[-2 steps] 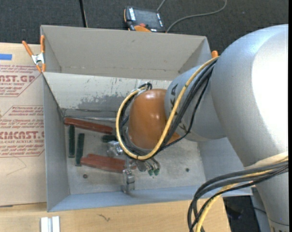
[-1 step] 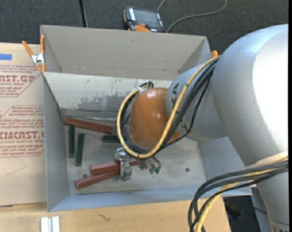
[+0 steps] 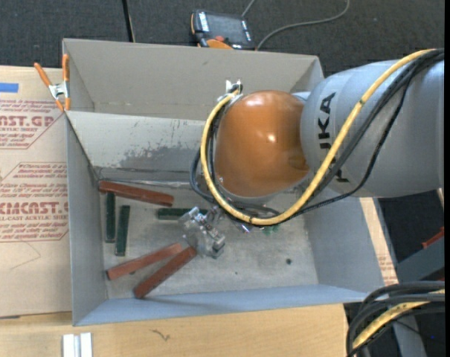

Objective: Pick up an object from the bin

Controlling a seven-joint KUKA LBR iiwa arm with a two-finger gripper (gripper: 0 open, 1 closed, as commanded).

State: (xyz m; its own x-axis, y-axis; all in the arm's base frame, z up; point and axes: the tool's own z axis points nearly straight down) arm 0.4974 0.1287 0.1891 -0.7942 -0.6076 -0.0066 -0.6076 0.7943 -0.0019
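The gripper (image 3: 204, 235) is down near the floor of the grey bin (image 3: 273, 265), about the middle of it. Whether it is parted or closed I can't make out from where I stand (the metal is a small bright tangle). Its lower tip sits at the upper ends of a pair of reddish-brown sticks (image 3: 152, 260). They lie side by side and slant away from it towards the bin's near left corner, and I can't tell if it grips either one.

Just above and left of the gripper lies a short dark green stick (image 3: 172, 214), close to it but apart. Farther left, a third brown stick (image 3: 135, 193) lies along the foot of the back slope. Below that one, two green sticks (image 3: 109, 216) stand almost parallel near the left wall, well away from the gripper.

Over all this hangs the round orange cover (image 3: 258, 143) on the wrist, with a yellow cable (image 3: 207, 143) looped round it. The grey arm (image 3: 384, 136) runs off to the right.
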